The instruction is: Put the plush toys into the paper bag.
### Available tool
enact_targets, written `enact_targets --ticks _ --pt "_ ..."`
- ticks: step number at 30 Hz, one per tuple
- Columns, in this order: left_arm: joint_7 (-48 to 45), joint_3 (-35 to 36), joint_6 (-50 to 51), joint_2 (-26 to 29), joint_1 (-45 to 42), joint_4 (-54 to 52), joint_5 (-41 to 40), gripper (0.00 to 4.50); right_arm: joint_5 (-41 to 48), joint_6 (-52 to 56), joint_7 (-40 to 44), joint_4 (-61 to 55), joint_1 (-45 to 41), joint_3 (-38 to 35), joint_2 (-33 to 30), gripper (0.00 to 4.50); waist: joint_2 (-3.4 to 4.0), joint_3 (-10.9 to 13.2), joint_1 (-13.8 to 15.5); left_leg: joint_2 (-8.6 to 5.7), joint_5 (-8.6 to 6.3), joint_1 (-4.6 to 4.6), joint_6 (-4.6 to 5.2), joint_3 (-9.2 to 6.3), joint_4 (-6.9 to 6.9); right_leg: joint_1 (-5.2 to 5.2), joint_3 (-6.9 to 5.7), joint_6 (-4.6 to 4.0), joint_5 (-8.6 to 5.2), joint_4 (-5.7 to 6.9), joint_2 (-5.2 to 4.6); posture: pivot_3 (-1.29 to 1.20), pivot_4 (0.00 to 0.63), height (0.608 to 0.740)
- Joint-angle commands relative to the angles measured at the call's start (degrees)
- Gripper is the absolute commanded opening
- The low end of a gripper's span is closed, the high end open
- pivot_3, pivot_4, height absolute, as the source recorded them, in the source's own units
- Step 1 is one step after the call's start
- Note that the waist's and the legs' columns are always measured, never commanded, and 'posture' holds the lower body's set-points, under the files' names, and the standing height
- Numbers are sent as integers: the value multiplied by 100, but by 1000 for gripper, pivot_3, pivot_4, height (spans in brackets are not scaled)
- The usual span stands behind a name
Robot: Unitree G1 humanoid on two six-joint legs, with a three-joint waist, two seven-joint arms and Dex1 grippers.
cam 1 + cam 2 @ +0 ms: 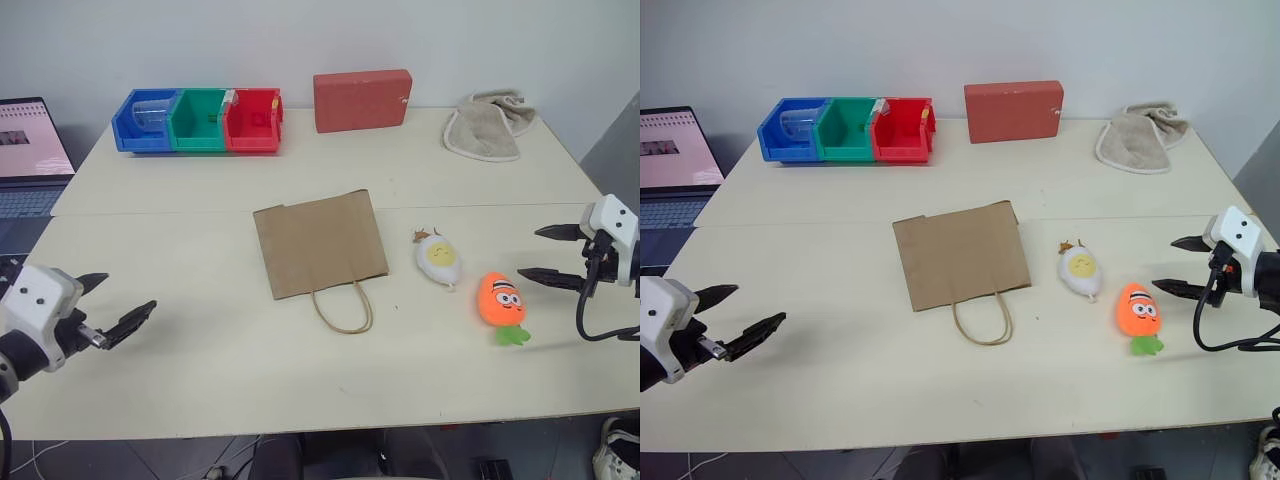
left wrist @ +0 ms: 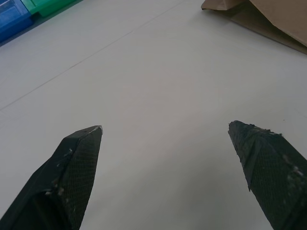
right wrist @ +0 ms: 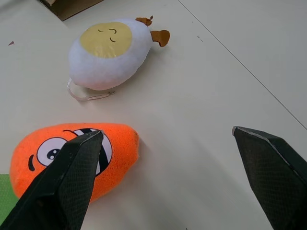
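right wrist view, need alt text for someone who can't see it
The right claw hangs open above a pale table, its two black fingers spread wide and holding nothing. An orange carrot plush with cartoon eyes lies partly behind one finger, and beyond it lies a white egg plush with a yellow face.

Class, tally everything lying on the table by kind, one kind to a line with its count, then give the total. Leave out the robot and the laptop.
Plush toys: 2, the egg and the carrot
Paper bag: 1
Storage bins: 3, blue, green, red
Red block: 1
Beige towel: 1
Total: 8
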Motion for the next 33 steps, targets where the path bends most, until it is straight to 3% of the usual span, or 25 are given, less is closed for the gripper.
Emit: enact_targets --ticks 1,33 --pt "-56 238 -4 83 40 -144 -33 4492 -6 -87 41 -115 -87 -83 -128 4500 0 0 -1 0 0 0 0 0 0 0 0 0 0 0 0 0 150 740" --pt "-299 380 -331 -56 25 -149 -363 4492 -132 -248 -14 94 -390 50 32 4500 0 0 -4 2 0 6 0 7 1 0 9 3 2 4 5 0 150 740"
